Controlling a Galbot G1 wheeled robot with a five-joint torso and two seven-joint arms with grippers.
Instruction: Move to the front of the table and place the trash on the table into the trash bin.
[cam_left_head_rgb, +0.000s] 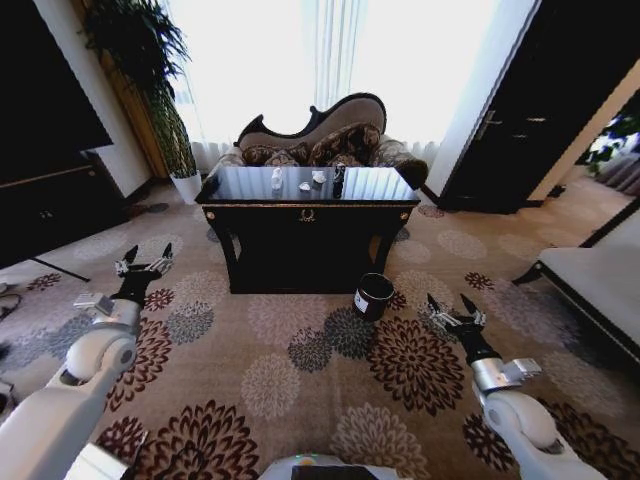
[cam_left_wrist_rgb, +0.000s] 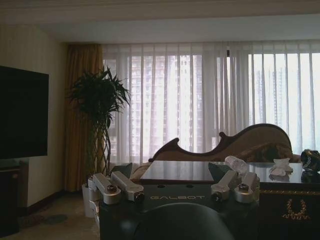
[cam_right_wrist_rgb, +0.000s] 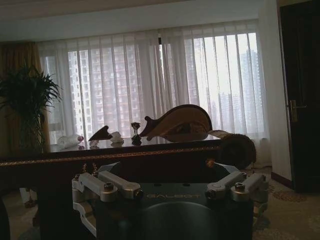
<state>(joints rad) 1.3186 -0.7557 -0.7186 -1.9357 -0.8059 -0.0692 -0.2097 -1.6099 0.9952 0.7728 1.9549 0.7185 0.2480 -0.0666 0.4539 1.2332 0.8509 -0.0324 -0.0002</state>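
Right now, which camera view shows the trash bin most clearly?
The head view. It shows the whole trash bin standing on the carpet by the table's front right leg, with its white label and open rim visible. The left wrist view and the right wrist view look across the table top at the curtains, so they offer nothing of the bin.

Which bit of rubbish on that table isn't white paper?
The small dark shiny piece just right of the table's middle. The other bits are white crumpled lumps.
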